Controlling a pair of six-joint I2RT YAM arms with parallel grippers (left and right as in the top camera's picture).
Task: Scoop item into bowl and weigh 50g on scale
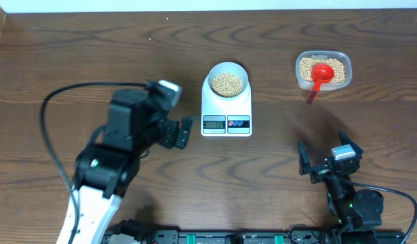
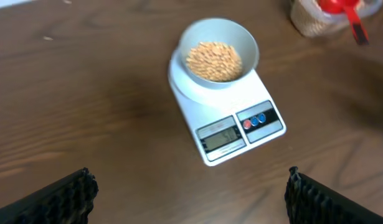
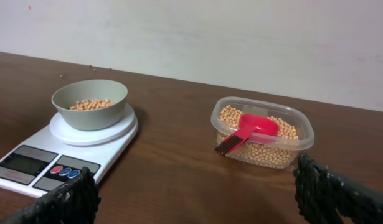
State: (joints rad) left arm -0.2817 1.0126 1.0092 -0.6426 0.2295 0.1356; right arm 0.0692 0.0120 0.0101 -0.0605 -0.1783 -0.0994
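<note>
The white bowl (image 1: 227, 82) sits on the white scale (image 1: 226, 116), holding tan-yellow beans (image 1: 227, 83). The scale's display (image 1: 213, 123) is lit. Bowl (image 2: 219, 51) and scale (image 2: 231, 118) also show in the left wrist view, and bowl (image 3: 89, 102) and scale (image 3: 60, 149) in the right wrist view. My left gripper (image 1: 187, 130) is open and empty, just left of the scale. My right gripper (image 1: 328, 153) is open and empty near the front right, apart from everything.
A clear plastic tub (image 1: 323, 70) of beans stands at the back right with a red scoop (image 1: 319, 76) resting in it, its handle over the front rim. It also shows in the right wrist view (image 3: 263, 134).
</note>
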